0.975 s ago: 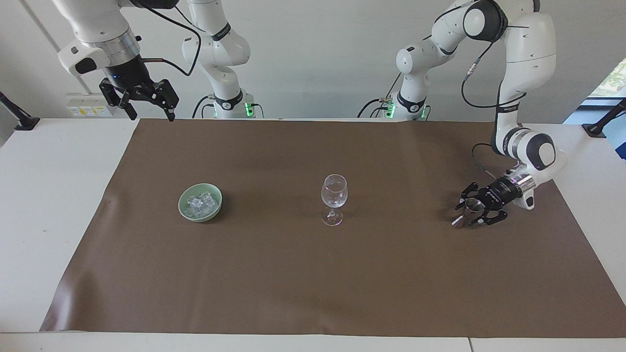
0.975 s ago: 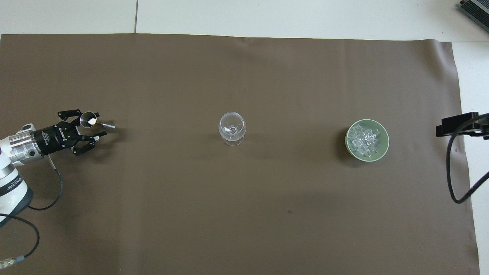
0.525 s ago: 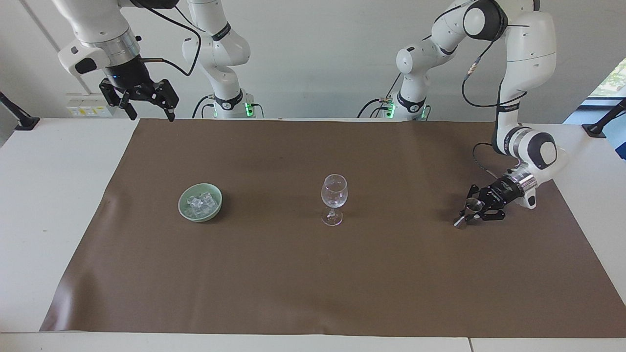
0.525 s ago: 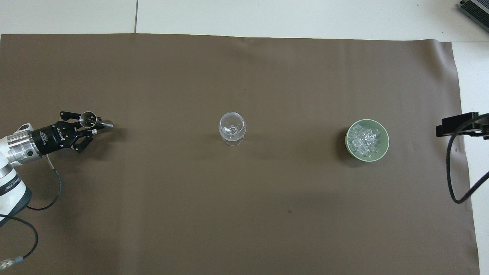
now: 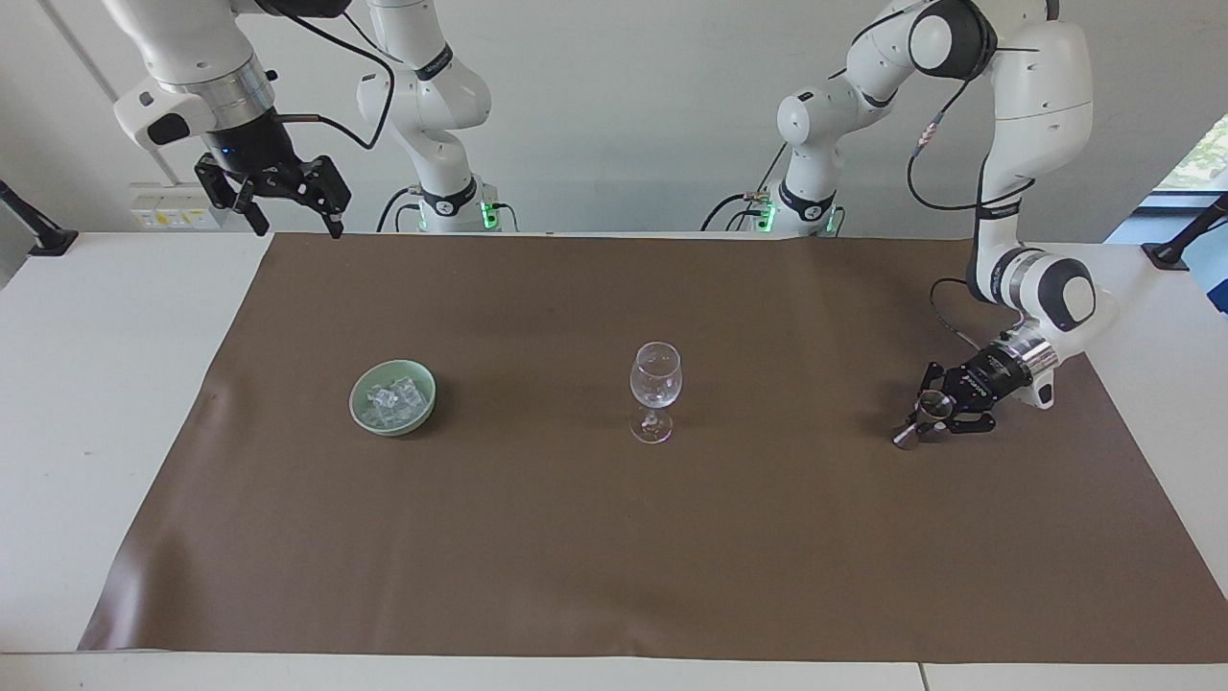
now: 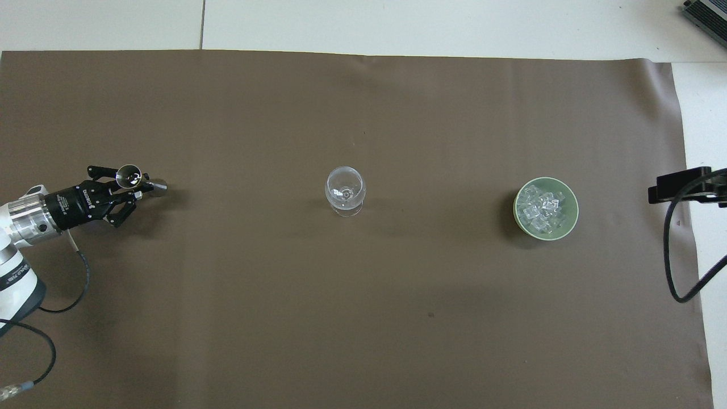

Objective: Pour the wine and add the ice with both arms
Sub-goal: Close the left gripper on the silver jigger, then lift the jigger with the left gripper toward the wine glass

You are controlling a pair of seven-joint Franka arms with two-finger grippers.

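An empty clear wine glass (image 5: 656, 384) (image 6: 345, 190) stands upright mid-mat. Toward the right arm's end sits a pale green bowl (image 5: 357, 407) (image 6: 573, 211) holding ice (image 5: 391, 401) (image 6: 542, 207). At the left arm's end, my left gripper (image 5: 929, 419) (image 6: 135, 189) lies low over the mat, shut on a small steel measuring cup (image 5: 923, 413) (image 6: 130, 176). The wine is out of view; I cannot tell what the cup holds. My right gripper (image 5: 293, 223) waits high above the mat's edge beyond the bowl, fingers open and empty.
A brown mat (image 5: 614, 537) (image 6: 363, 318) covers most of the white table (image 5: 96, 384). Both arm bases stand at the robots' edge. A black cable (image 6: 673, 267) loops over the table by the mat's edge at the right arm's end.
My left gripper's fingers closed from partly open onto the measuring cup. The right arm, the glass and the bowl have stayed where they were.
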